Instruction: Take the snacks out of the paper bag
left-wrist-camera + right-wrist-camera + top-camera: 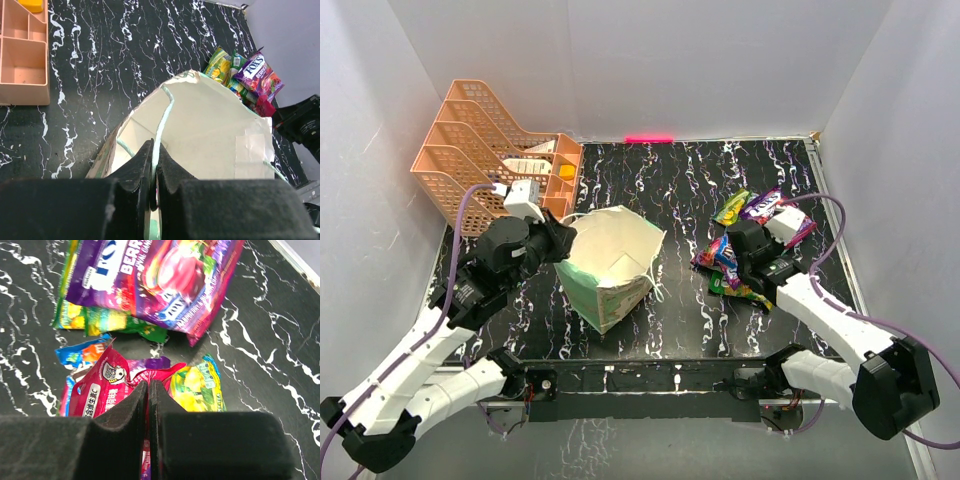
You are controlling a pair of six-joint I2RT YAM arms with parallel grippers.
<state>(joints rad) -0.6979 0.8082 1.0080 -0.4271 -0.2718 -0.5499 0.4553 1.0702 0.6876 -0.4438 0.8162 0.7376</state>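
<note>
The left gripper (pixel 154 167) is clamped shut on the cord handle of the cream paper bag with mint-green sides (pixel 210 130), its jaws pinching the cord. The bag's mouth gapes open just beyond the fingertips.

The right gripper (pixel 149 387) is closed, with the edge of a pink glossy snack packet (pixel 100 385) nipped between its jaws. A yellow-green packet (pixel 197 387) lies just beside it, and a purple berry-candy packet (pixel 165 275) lies farther out.

This cluster rests on the black white-veined table (pixel 100 60), right of the bag and apart from it. A peach plastic mesh tray rack (pixel 470 150) stands at the far left.
</note>
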